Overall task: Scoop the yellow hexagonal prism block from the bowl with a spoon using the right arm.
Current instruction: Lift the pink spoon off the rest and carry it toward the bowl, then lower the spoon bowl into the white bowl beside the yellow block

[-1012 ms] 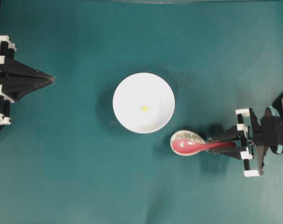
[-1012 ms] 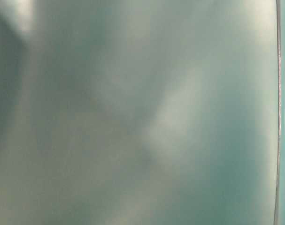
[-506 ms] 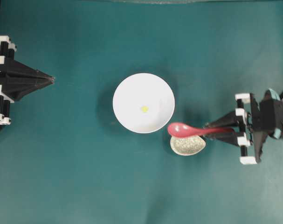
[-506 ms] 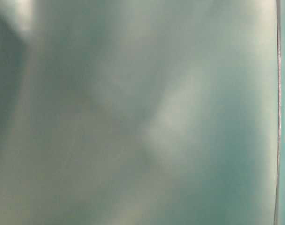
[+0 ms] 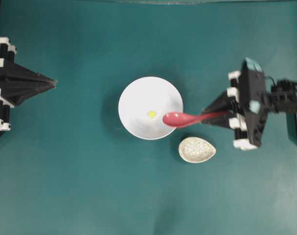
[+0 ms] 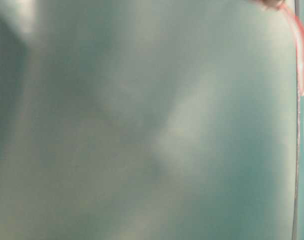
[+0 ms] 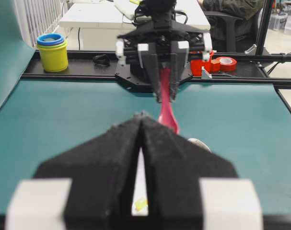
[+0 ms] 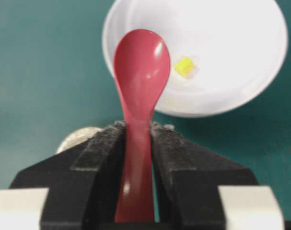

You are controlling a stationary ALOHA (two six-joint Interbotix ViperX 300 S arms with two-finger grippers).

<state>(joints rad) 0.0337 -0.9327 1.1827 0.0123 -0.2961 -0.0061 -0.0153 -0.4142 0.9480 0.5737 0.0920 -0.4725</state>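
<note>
Yellow hexagonal prism block (image 5: 151, 114) lies in the bowl (image 5: 138, 93), just beyond the spoon (image 5: 180, 118) our right jaws clench; we have carried it off the speckled dish (image 5: 196, 150), so scooping comes next.

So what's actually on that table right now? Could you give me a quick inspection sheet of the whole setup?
Surface: teal table cover, smooth.
Job's things: white bowl mid-table with the yellow block inside; red spoon held with its scoop over the bowl's rim, not touching the block.
Clutter: speckled egg-shaped dish on the cover beside the bowl.
Grippers: right gripper shut on the spoon's handle; left gripper shut, holding nothing, well away from the bowl.
Cables: black wire on the right arm.
Surroundings: stacked cups, tape rolls, a desk and a seated person beyond the table in the left wrist view. Table-level view too blurred to read.
</note>
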